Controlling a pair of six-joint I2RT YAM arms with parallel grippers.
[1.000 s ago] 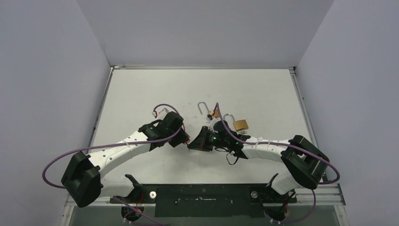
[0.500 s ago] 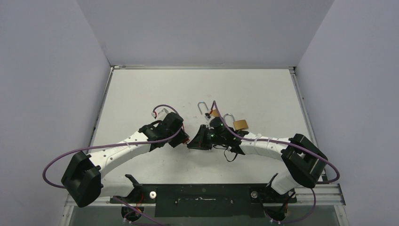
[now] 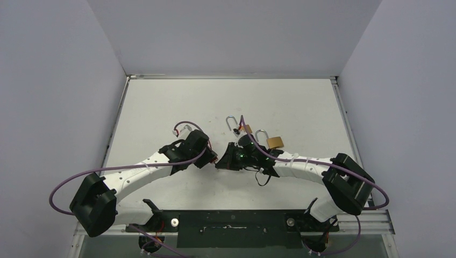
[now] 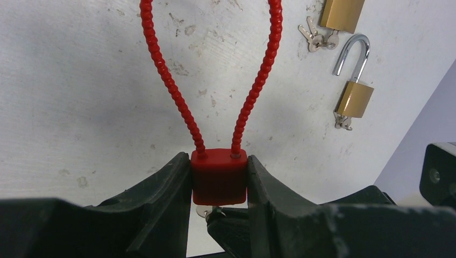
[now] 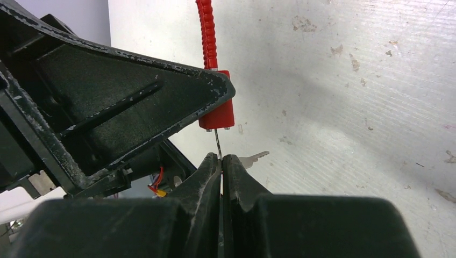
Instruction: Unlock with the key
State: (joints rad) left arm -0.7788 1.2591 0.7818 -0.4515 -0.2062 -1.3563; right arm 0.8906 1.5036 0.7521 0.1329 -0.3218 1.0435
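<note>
Closest to the arms, the right gripper (image 5: 221,161) was pinched shut on the key (image 5: 217,141). Its blade poked up into the bottom of the red lock (image 4: 219,183), which the left gripper (image 4: 219,171) was squeezing by its sides over the table (image 4: 80,80). Imo the trick here was to twist the key about its own axis without tugging sideways, with the left keeping a firm grip so the lock body couldn't spin along. Farther back, two brass padlocks (image 4: 355,98) lay well apart from all this.
</note>
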